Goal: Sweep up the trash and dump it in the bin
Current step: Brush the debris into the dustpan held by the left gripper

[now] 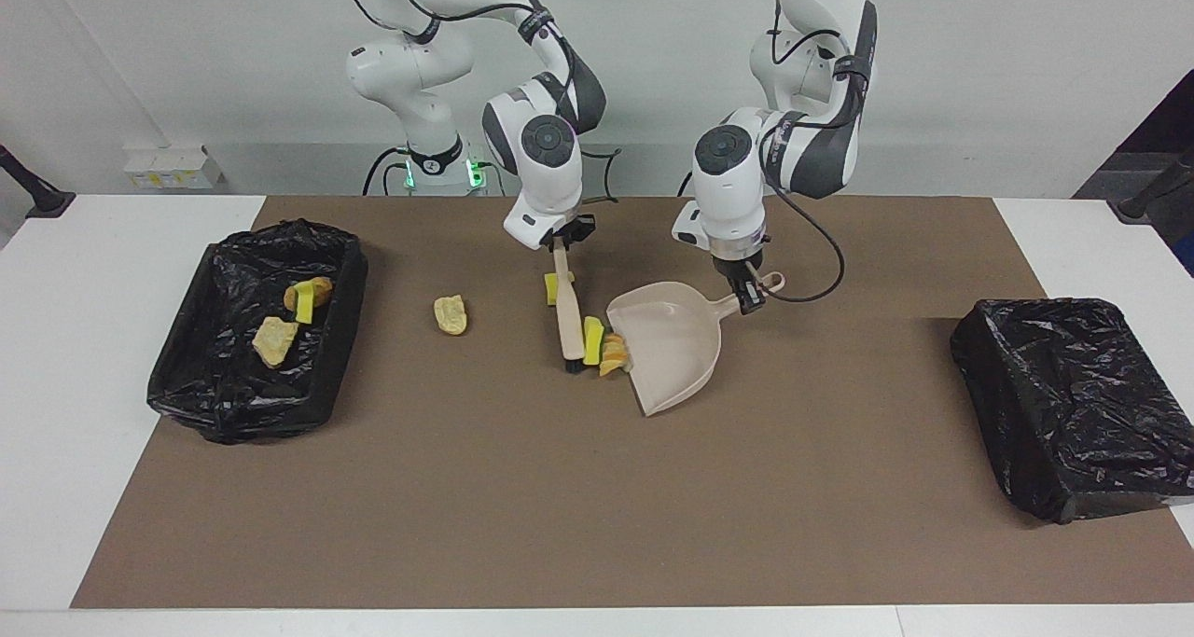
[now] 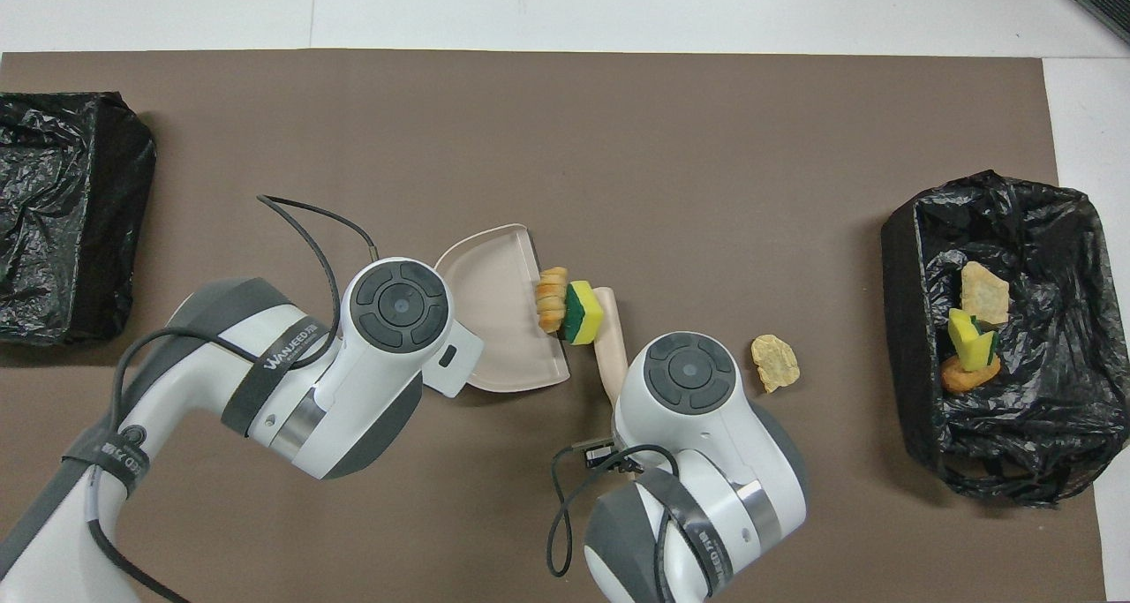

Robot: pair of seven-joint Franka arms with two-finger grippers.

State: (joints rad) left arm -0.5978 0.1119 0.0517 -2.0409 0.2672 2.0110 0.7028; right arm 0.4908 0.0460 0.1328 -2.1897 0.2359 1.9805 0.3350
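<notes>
My right gripper (image 1: pixel 560 248) is shut on the handle of a beige brush (image 1: pixel 567 318), whose bristles rest on the mat. The brush presses a yellow sponge piece (image 1: pixel 592 339) and a tan-orange bread-like piece (image 1: pixel 614 354) against the lip of the beige dustpan (image 1: pixel 673 348). My left gripper (image 1: pixel 749 298) is shut on the dustpan's handle. Another yellow sponge piece (image 1: pixel 551 288) lies beside the brush handle. A pale beige lump (image 1: pixel 451 314) lies alone toward the right arm's end. In the overhead view the dustpan (image 2: pixel 494 320), bread piece (image 2: pixel 551 298), sponge (image 2: pixel 583 312) and lump (image 2: pixel 775 362) show; both grippers are hidden under their wrists.
A black-lined bin (image 1: pixel 343 325) at the right arm's end holds three trash pieces (image 1: pixel 275 339). A second black-lined bin (image 1: pixel 1073 404) stands at the left arm's end. All sit on a brown mat (image 1: pixel 597 506).
</notes>
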